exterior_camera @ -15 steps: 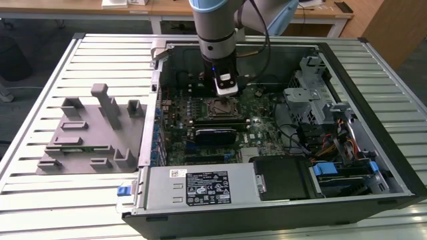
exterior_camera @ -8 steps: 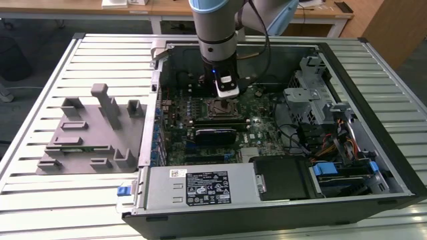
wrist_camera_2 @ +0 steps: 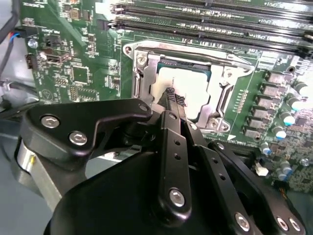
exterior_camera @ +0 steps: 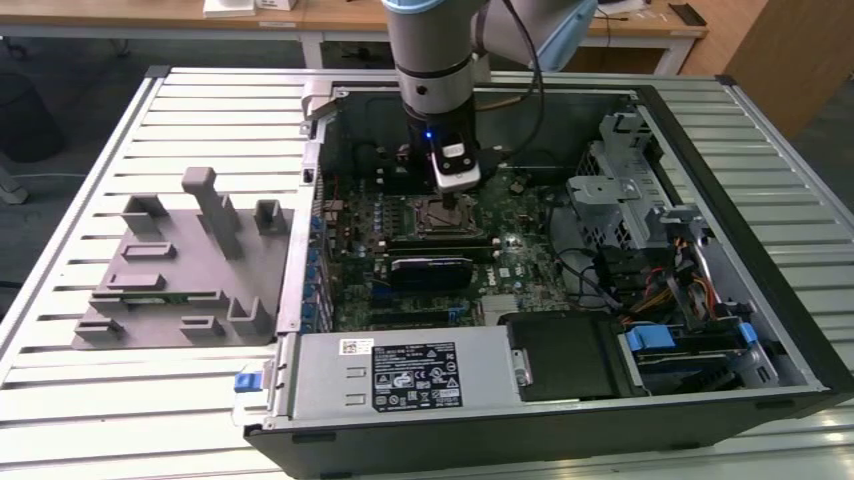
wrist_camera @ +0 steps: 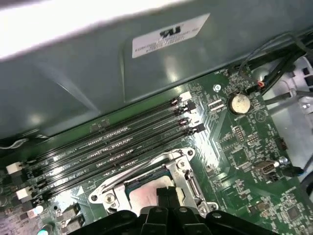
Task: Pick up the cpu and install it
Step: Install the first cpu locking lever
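Gripper (wrist_camera_2: 175, 98) down inside the open computer case (exterior_camera: 747, 190), directly over the processor socket (wrist_camera_2: 142, 73) on the green motherboard (wrist_camera_2: 78, 49). Fingers together, tips closed to a narrow point; in the second wrist view the tips sit on or just above the cpu (wrist_camera_2: 188, 85); contact cannot be told. Nothing held between them.

The cpu lies flat in the socket, pale metal top up, inside the silver metal frame. In the first wrist view the cpu (wrist_camera: 144, 193) shows as a pale square with the gripper's (wrist_camera: 167, 196) dark tips over its edge.

Surroundings: four black memory slots (wrist_camera: 122, 139) run just beside the socket, between it and the grey case wall. A round coin battery (wrist_camera: 239, 103) sits on the board, well apart from the socket. In the exterior view the grey power-supply box (exterior_camera: 400, 375) with a white label fills the near corner of the case; drive cage and cable bundle (exterior_camera: 627, 270) toward the exterior view's right. A grey moulded fixture (exterior_camera: 180, 270) stands on the slatted tabletop (exterior_camera: 80, 400), outside the case on the exterior view's left.

Arm (exterior_camera: 434, 60) comes straight down from above, wrist vertical, gripper (exterior_camera: 451, 205) pointing down at the board. Nothing stands between gripper and socket.
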`<state>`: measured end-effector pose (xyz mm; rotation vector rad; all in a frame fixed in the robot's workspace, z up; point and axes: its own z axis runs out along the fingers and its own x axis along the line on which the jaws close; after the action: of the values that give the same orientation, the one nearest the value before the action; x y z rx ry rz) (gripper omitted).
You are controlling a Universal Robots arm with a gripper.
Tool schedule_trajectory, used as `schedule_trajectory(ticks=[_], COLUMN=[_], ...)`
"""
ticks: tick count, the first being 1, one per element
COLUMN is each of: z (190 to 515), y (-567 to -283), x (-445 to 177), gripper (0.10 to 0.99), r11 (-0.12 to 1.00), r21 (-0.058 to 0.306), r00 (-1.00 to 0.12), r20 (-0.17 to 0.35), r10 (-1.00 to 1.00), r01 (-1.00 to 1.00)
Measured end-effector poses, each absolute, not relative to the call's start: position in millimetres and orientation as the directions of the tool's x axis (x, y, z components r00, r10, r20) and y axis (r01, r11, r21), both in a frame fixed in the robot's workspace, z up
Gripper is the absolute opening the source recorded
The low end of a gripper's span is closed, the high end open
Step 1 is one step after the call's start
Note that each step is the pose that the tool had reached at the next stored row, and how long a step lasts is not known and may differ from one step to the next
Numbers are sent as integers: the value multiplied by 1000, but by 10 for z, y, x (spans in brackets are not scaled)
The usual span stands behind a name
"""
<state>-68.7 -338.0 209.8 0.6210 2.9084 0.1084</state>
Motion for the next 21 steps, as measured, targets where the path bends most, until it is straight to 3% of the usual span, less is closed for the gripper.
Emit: schedule_trajectory(ticks=[10, 21], z=[2183, 2166], y=[-3381, -3440], x=[-684, -594], gripper=[106, 106], r11=[911, 911], r21=[104, 56], r00=[-901, -911], r20=[-144, -35], r10=[410, 410], r01=[398, 408])
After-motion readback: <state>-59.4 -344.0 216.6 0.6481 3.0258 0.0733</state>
